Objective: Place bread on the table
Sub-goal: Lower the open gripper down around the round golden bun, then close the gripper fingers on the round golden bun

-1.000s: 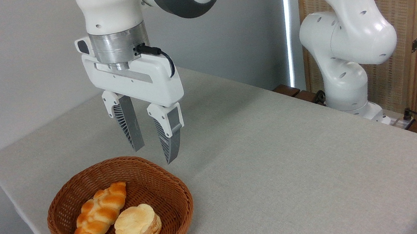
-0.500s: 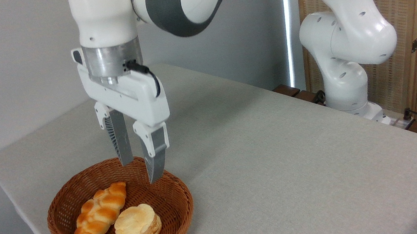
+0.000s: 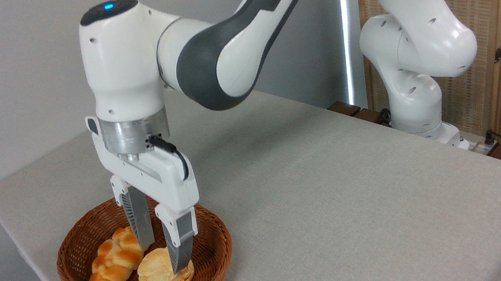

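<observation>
Reaching into the basket (image 3: 208,259) near the table (image 3: 335,187) corner, our gripper (image 3: 161,256) straddles the bread (image 3: 159,276), fingers apart.

Pale bread (image 3: 157,276) lies flat (in basket (image 3: 210,273)).

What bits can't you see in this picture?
- Camera view: the pincer has fingers on either side of the bread; whether the fingers touch it cannot be told.
- The finger nearer the back covers one end of the braided loaf.
- The basket has its front rim cut off by the bottom edge of the picture.
- The table has its near right corner cut off by the picture edge.
</observation>
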Robot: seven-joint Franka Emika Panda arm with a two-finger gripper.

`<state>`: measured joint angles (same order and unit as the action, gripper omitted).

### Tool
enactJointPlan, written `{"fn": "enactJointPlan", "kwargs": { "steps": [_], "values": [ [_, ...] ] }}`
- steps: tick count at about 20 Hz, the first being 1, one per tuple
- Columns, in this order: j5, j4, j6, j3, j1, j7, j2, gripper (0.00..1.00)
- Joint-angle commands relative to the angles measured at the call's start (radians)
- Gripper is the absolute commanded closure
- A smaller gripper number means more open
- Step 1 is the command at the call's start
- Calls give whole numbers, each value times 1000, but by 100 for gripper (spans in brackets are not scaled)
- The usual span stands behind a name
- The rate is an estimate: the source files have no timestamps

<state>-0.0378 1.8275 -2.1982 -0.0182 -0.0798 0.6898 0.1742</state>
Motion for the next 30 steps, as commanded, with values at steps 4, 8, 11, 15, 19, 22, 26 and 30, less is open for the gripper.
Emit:
{"fn": "enactJointPlan", "kwargs": {
  "steps": [4,8,11,15,19,22,26,30],
  "values": [
    [39,-5,-41,-8,-9,20,34,0],
    [41,-5,-41,-6,-12,19,39,0],
    [41,-5,-41,-3,-12,13,42,0],
    [36,-8,-41,3,-12,8,39,0],
    [41,-4,-41,6,-24,7,41,0],
    [62,-5,-40,6,-25,13,47,23],
    [75,-5,-40,6,-25,19,47,54],
    [75,-5,-40,6,-25,19,47,54]
  ]
}}
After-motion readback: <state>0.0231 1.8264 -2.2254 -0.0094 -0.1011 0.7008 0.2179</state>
